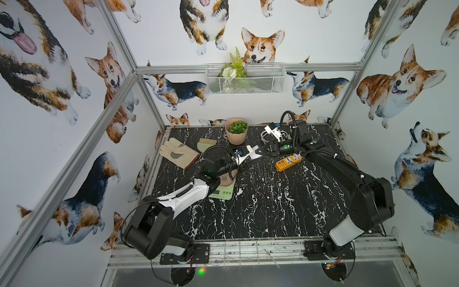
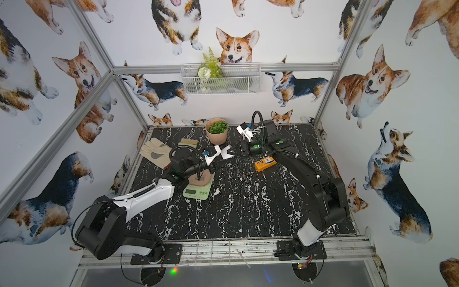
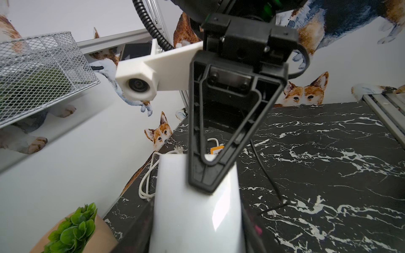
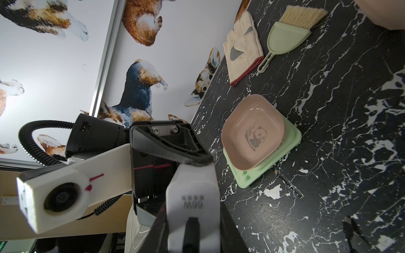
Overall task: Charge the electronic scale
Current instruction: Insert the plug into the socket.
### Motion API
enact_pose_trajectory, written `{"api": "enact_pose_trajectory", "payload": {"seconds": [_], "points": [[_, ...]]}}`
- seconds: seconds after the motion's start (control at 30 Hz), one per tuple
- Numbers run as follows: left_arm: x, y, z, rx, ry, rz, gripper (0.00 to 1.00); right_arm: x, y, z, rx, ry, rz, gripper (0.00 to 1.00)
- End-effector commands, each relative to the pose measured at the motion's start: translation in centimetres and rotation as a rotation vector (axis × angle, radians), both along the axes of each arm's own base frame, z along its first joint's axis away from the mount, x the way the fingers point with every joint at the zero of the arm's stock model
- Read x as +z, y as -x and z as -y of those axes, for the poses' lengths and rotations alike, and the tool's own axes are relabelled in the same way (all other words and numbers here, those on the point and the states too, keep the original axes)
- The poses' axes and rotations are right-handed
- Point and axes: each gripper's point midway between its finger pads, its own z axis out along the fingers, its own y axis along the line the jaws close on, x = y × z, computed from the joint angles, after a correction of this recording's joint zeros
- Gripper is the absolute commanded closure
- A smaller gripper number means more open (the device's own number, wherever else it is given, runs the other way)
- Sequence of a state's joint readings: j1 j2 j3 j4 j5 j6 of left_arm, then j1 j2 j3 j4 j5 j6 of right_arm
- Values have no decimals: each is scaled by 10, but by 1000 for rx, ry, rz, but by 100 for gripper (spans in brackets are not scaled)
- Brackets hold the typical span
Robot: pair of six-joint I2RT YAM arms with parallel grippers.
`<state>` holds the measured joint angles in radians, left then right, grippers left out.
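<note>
The electronic scale [image 1: 221, 193] is pale green and carries a pink panda-print dish [image 4: 241, 122]. It sits left of the table's middle, partly under my left arm in both top views, and shows whole in the right wrist view [image 4: 291, 138]. Beyond it, above the table, both grippers meet at a white charger [image 1: 254, 153]. My left gripper [image 1: 248, 154] is shut on one end [image 3: 197, 219]. My right gripper [image 1: 261, 151] is shut on the other end [image 4: 192, 197], where a black cable [image 4: 192, 230] is plugged in. That thin cable trails down onto the table [image 3: 265, 173].
An orange power strip [image 1: 288, 162] lies under my right wrist, its white cord [image 1: 267, 135] coiled by the back wall. A potted plant [image 1: 236, 131], a green brush [image 1: 206, 144] and a cream glove [image 1: 177, 152] lie at the back left. A wire basket [image 1: 263, 82] hangs on the wall.
</note>
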<state>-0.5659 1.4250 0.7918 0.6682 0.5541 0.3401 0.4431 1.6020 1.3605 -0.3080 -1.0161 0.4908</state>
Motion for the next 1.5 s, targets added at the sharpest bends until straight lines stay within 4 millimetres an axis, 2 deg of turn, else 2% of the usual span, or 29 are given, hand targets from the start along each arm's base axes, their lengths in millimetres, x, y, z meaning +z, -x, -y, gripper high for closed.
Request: {"api": "enact_pose_trajectory", "payload": {"seconds": [0.0, 0.07, 0.13, 0.27, 0.47, 0.87, 1.0, 1.17, 1.27, 1.4, 1.47], "points": [[8, 6, 0, -17, 16, 49, 55, 5, 7, 5, 22, 21, -5, 90], [7, 8, -4, -5, 20, 53, 23, 1, 6, 14, 5, 72, 7, 91], [4, 10, -6, -3, 8, 44, 1, -3, 2, 26, -24, 121, 18, 91], [0, 15, -11, 3, -21, 14, 0, -14, -5, 57, -80, 247, 55, 90], [-6, 18, -25, 70, -31, -26, 0, -36, -9, 93, -119, 491, 115, 90], [-27, 29, -35, 89, -56, -90, 0, -80, -32, 151, -155, 910, 175, 89], [-30, 31, -35, 82, -59, -99, 0, -92, -43, 189, -203, 1043, 157, 89], [-30, 33, -36, 76, -72, -100, 0, -96, -51, 228, -248, 1150, 177, 88], [-31, 35, -36, 69, -76, -102, 0, -109, -57, 235, -224, 1195, 194, 88], [-33, 36, -35, 62, -71, -107, 0, -138, -68, 235, -173, 1233, 143, 87], [-33, 36, -34, 59, -66, -111, 0, -145, -74, 233, -161, 1238, 118, 88]]}}
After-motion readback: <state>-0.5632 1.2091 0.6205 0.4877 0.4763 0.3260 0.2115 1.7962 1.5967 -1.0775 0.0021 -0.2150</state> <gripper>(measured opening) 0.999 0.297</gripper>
